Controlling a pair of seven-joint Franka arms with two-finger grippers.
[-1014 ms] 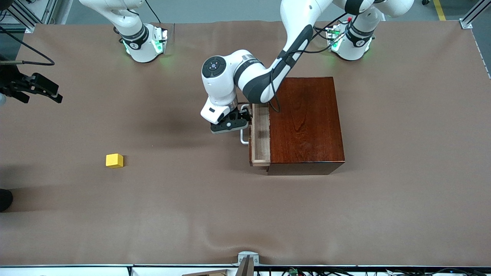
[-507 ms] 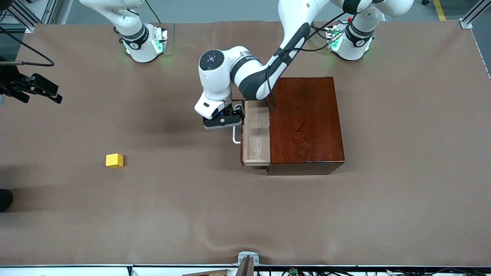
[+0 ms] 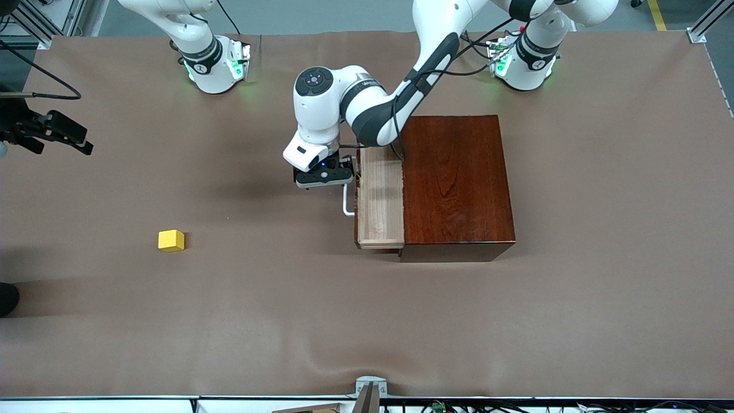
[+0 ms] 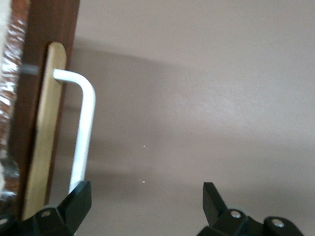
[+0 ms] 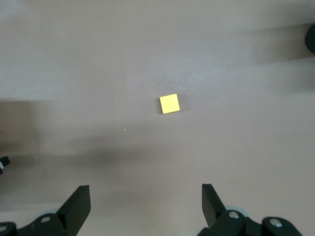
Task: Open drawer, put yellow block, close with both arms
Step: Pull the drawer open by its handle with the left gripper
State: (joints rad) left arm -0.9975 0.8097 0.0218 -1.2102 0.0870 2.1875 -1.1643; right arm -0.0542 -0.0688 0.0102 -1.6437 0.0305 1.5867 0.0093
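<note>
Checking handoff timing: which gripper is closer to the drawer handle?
Left. The left gripper is at the drawer handle, fingers open; the right gripper waits open above the yellow block.

The table (image 3: 367, 321) is covered edge to edge with a plain brown sheet, rippled a bit near the front camera's edge. A black clamp-like gadget (image 3: 54, 133) is parked at one end, with a black cable (image 3: 40, 71) looped above it. A small grey metal bracket (image 3: 370, 385) is fixed at the near edge. Wires (image 3: 459, 406) are strung just below. Aluminium framing (image 3: 708, 23) is seen at a corner.
</note>
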